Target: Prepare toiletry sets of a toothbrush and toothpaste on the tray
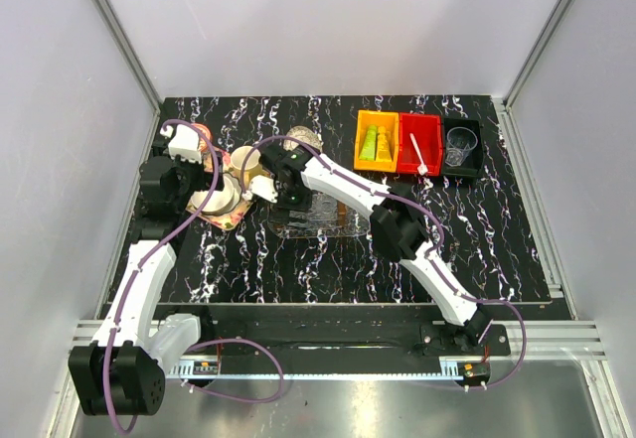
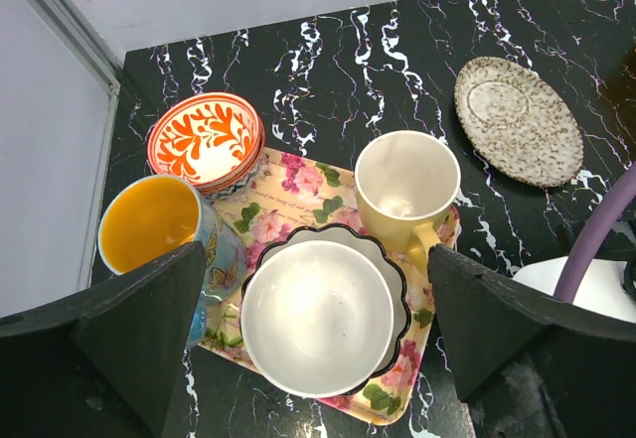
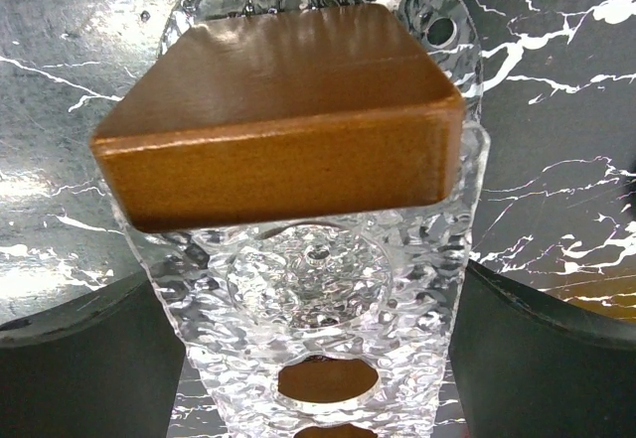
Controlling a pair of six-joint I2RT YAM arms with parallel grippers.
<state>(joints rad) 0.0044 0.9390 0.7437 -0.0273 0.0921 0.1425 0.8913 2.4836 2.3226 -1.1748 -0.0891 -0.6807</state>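
Trouble is gathering mostly around the tray, which is lying at the middle of the table with none of the toiletries on it. The toothbrush is lying slantwise in the red bin, and the toothpaste, a yellow tube and a green one side by side, is sitting in the orange bin beside it, both well apart from the tray at the far right. The right gripper is hanging low over the tray with its jaws spread wide, one finger showing on either side of the clear rim and nothing pinched between them. If it is swinging away sideways rather than rising first, a finger is likely to be catching that rim and dragging the tray askew. A brown block is showing across the tray's far end; whether it is resting on the tray cannot be told, but it may be taking up room the sets are needing. At the bins, the slim toothbrush is risking slipping from the pads, and the neighbouring tubes are inviting a double grab. The left gripper is hovering, jaws wide apart and empty, over a white bowl and a cream mug on the floral tray, so any descent is threatening the crockery.
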